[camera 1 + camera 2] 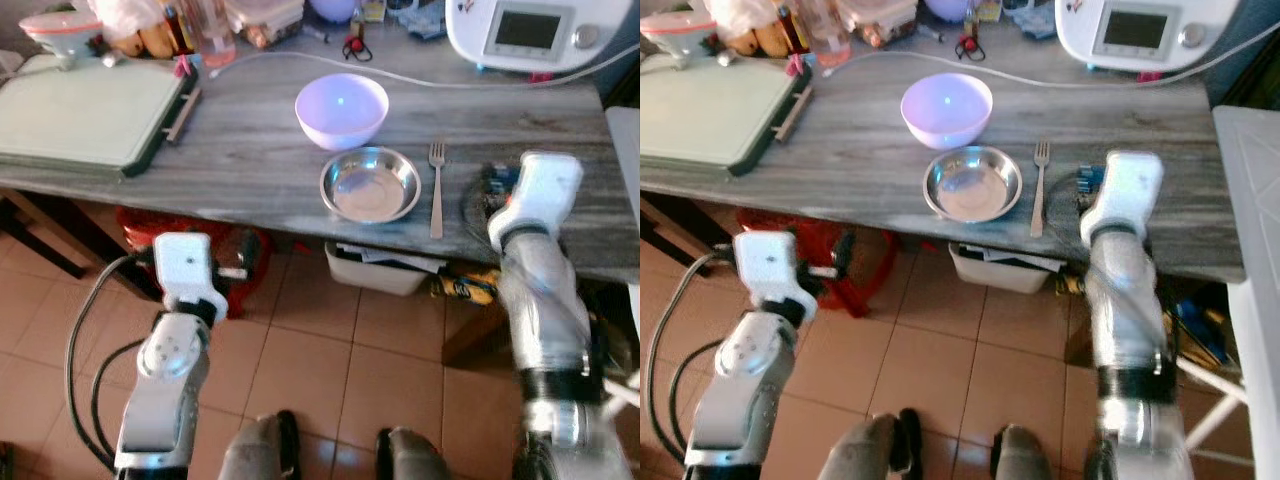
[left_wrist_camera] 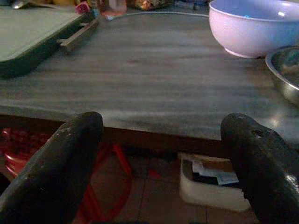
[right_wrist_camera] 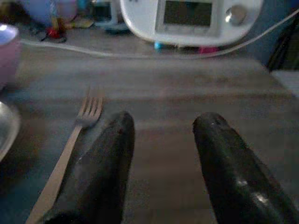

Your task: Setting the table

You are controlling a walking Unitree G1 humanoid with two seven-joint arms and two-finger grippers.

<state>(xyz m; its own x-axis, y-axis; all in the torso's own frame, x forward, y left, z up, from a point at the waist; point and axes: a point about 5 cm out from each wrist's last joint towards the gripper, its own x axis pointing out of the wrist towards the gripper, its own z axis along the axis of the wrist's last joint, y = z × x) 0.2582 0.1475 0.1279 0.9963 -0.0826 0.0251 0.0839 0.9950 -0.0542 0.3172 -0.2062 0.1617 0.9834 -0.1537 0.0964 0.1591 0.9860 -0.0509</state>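
Fork (image 1: pixel 436 189) lies on counter (image 1: pixel 250 150) beside steel bowl (image 1: pixel 370 184), long axis running front-to-back. Your right tool (image 3: pixel 161 163), fingers apart and empty, sits just right of it; left tool (image 2: pixel 163 172) also released, in front of counter edge.

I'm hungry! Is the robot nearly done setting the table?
Partly. A metal dish, a white bowl and a fork already lie together. The right pincer hovers open beside the fork, holding nothing. The left pincer waits open in front of the table edge. Possibly more cutlery remains.

pale lilac bowl (image 1: pixel 342 108), shiny steel dish (image 1: pixel 370 184), silver fork (image 1: pixel 436 188), grey wood-grain table (image 1: pixel 250 150), terracotta floor tiles (image 1: pixel 330 350)
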